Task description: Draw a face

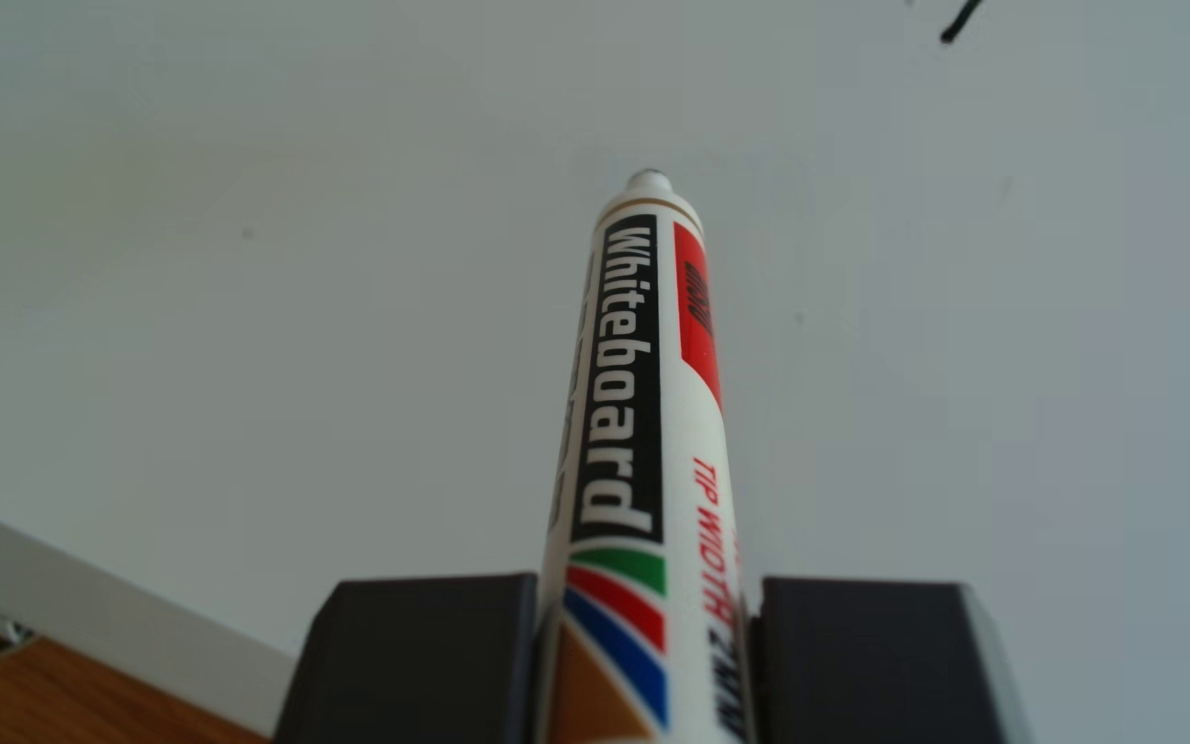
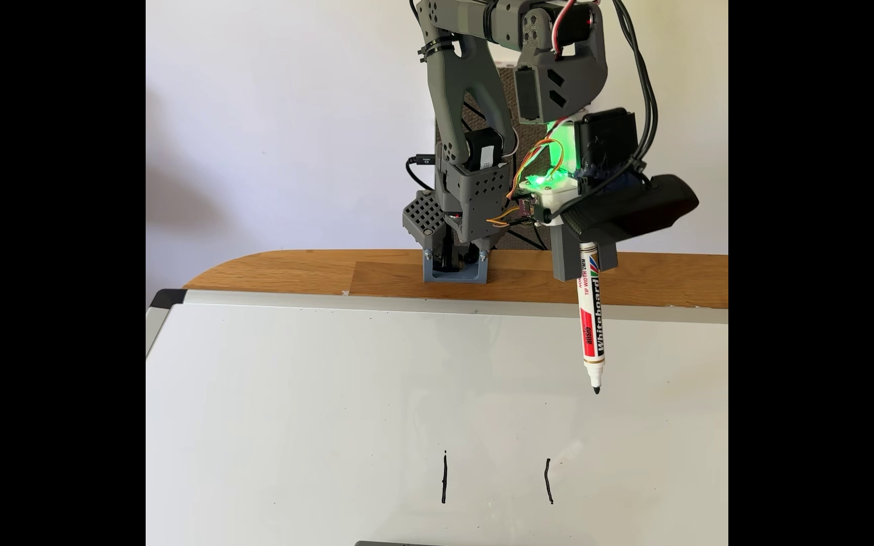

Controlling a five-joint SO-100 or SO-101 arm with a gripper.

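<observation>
A white whiteboard marker [image 2: 591,320] hangs point down in my gripper [image 2: 584,268], whose grey fingers are shut on its upper barrel. Its black tip [image 2: 596,389] stands above or at the whiteboard [image 2: 293,399]; whether it touches I cannot tell. Of the face, two short upright black strokes are on the board, one [image 2: 444,479] to the left and one [image 2: 549,481] to the right, both nearer the camera than the tip. In the other view the marker [image 1: 639,400] runs up between two dark fingers [image 1: 420,658], and one stroke end [image 1: 958,21] shows at the top right.
The whiteboard's grey frame [image 2: 319,300] lies on a wooden table [image 2: 288,273]. The arm's base [image 2: 455,268] is clamped behind the board's far edge. A dark object [image 2: 403,543] peeks in at the bottom edge. The frame and wood [image 1: 41,687] also show lower left.
</observation>
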